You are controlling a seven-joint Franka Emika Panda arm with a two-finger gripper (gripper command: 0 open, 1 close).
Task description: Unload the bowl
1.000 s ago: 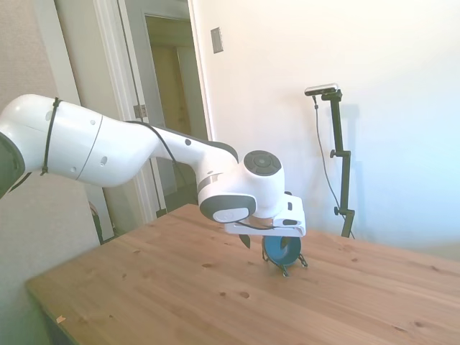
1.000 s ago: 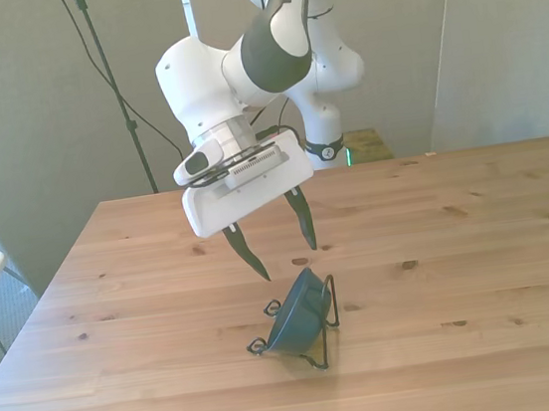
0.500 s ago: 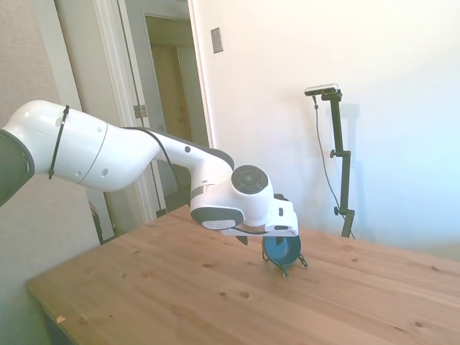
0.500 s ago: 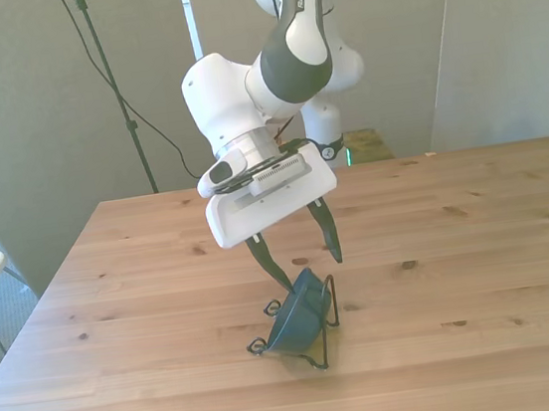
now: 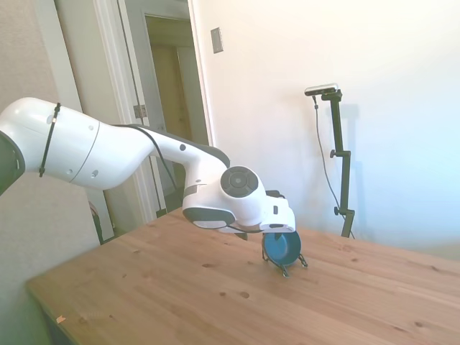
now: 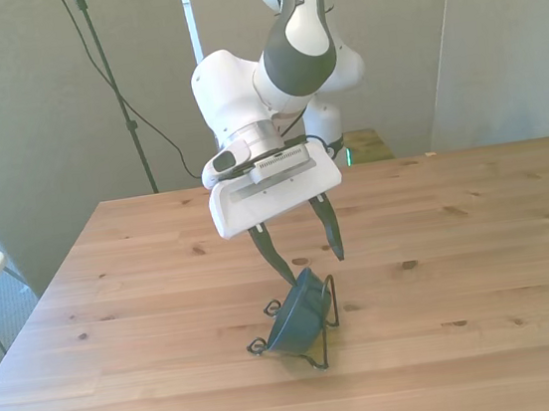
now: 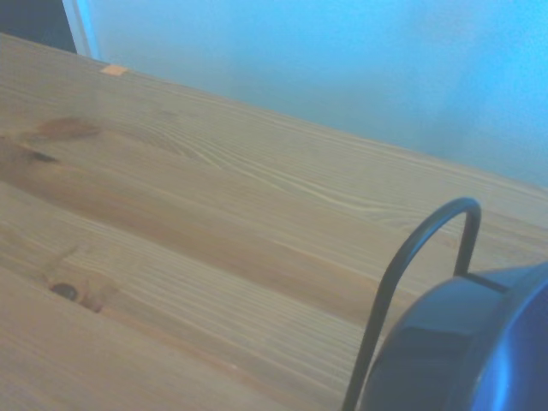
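The blue-teal bowl (image 6: 298,315) stands on edge, tilted, in a thin black wire stand (image 6: 324,345) near the middle of the wooden table (image 6: 484,280). In the side view the bowl (image 5: 282,247) shows its round face just past the gripper. My gripper (image 6: 307,264) is open, fingers pointing down just above and behind the bowl's upper rim; one fingertip (image 6: 288,280) is close to the rim, and I cannot tell whether it touches. In the wrist view the bowl's dark edge (image 7: 467,351) and a wire loop (image 7: 419,244) of the stand appear close by.
The table's far edge runs behind the arm in the front view. A black pole with cables (image 6: 116,95) rises at the front view's left. A doorway (image 5: 169,100) and a pale wall lie beyond the table in the side view.
The gripper has shifted toward the front view's right, staying near the bowl's rim. It stays open. The bowl and stand have not moved.
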